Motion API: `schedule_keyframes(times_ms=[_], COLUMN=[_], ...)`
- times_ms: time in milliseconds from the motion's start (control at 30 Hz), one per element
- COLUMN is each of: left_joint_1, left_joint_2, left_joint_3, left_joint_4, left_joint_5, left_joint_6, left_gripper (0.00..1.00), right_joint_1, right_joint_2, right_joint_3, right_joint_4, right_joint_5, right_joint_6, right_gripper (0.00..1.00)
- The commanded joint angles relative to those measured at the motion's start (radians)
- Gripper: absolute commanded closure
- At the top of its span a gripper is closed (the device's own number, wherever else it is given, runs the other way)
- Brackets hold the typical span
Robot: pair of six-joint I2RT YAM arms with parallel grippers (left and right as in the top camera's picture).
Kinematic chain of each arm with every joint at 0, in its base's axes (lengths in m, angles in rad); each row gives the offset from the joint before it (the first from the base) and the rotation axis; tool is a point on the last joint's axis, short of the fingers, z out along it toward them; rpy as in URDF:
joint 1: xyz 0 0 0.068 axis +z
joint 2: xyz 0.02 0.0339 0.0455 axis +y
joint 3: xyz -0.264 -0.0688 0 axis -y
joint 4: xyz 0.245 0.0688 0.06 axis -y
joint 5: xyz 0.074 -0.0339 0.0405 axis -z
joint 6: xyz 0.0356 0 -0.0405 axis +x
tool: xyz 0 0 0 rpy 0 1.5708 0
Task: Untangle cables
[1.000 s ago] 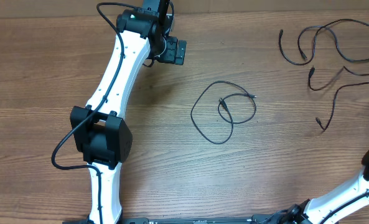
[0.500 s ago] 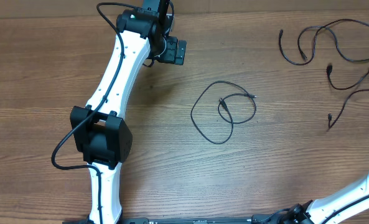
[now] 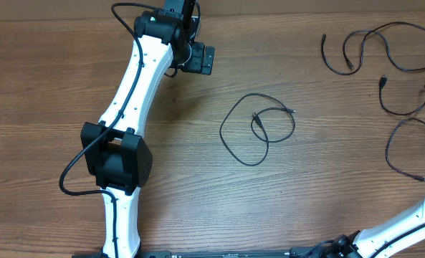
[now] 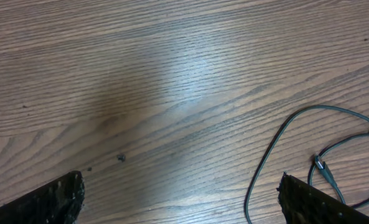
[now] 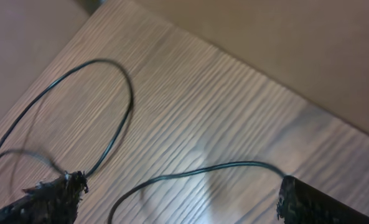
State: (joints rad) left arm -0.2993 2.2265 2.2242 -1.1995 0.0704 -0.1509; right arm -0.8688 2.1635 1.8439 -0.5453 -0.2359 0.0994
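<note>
Cables, counted: one looped cable (image 3: 221, 131) lies alone mid-table (image 3: 327, 193). It forms a rough ring that crosses itself more than once, with one plug end inside the ring and the other at its right edge. The left wrist view shows one plug (image 4: 319, 165) silver-tipped. At the table's far right are three more stretches: a long winding cord (image 3: 325, 54) at the top, a U-shaped cord (image 3: 398, 113) under it, and a hook-shaped cord (image 3: 387, 147) lowest, running off frame. Cannot tell whether the last two are one cord. All are thin, black and limp, and none is seen crossing another. Table surface is matte brown wood grain. Arms: two, with white shells and black joints; the left arm (image 3: 137, 86) is in full view, the right arm (image 3: 406, 218) shows only at the bottom corner. Left gripper (image 4: 179, 190): its rough black fingers (image 4: 53, 202) are spread wide and empty over bare wood, with the looped cable just beside one. Right gripper (image 5: 181, 182): fingers are spread wide, grasping nothing, with two cord stretches on the wood below, near the table edge.
</note>
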Motion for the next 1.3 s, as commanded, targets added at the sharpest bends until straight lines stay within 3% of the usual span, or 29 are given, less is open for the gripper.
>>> schedule_keyframes(times_ms=[0, 433, 700, 900, 1100, 1267], left_joint_1=[-0.004, -0.004, -0.004, -0.004, -0.004, -0.004], left_joint_2=[0.005, 0.005, 0.005, 0.005, 0.005, 0.005], left_joint_3=[0.004, 0.004, 0.004, 0.004, 0.004, 0.004], left_joint_4=[0.000, 0.000, 0.000, 0.000, 0.000, 0.000], left_joint_5=[0.000, 0.000, 0.000, 0.000, 0.000, 0.000], left_joint_6=[-0.003, -0.003, -0.003, -0.003, -0.003, -0.003], left_gripper=[0.00, 0.00, 0.00, 0.00, 0.00, 0.00], right_joint_1=[0.016, 0.095, 0.165, 0.191, 0.191, 0.188], right_joint_2=[-0.059, -0.186, -0.191, -0.191, -0.191, -0.191], right_joint_3=[0.015, 0.016, 0.015, 0.014, -0.037, -0.193], right_joint_4=[-0.024, -0.399, -0.696, -0.854, -0.840, -0.713], right_joint_5=[-0.079, -0.025, 0.208, 0.242, 0.240, 0.325], right_joint_6=[-0.061, -0.241, -0.243, -0.242, -0.235, -0.227], right_gripper=[0.00, 0.00, 0.00, 0.00, 0.00, 0.00])
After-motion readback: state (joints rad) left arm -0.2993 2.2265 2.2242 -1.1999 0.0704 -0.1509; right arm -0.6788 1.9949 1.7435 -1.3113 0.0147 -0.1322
